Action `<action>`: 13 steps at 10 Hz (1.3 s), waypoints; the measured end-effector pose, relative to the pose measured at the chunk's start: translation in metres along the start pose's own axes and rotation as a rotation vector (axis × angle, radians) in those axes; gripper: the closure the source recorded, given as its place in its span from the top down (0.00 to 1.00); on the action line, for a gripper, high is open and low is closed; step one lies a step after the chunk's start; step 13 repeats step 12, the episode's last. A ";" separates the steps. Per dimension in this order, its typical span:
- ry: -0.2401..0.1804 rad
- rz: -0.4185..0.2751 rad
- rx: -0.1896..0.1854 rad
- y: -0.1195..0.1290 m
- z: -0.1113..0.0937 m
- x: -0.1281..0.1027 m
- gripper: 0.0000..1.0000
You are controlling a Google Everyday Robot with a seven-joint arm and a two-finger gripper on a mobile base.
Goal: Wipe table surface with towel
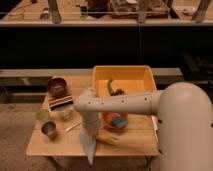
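A single camera looks down and forward from behind the robot's arm, whose bulky shoulder fills the 4 o'clock corner. The table surface [60, 145] sits mid-distance at centre; the end effector [89, 134] hangs near 6 o'clock over its near edge.

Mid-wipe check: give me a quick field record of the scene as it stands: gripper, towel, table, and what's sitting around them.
gripper: low over the table's front edge, hidden behind the wrist and cloth
towel: pale cloth hanging point-down from the gripper, past the front edge
table surface: tan wood, cluttered
bin: yellow-orange, back right of the tabletop
bowls: dark one back left; orange one right of the gripper
striped block: left of the arm
cups: green and grey, front left
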 end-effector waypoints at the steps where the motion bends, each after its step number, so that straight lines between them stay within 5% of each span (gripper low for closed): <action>1: 0.008 0.032 0.004 0.003 -0.005 0.013 0.00; 6: 0.013 0.051 0.013 -0.036 -0.019 0.049 0.00; 10: 0.006 -0.056 -0.003 -0.102 -0.013 0.022 0.00; 13: -0.001 -0.112 -0.006 -0.109 -0.008 -0.004 0.00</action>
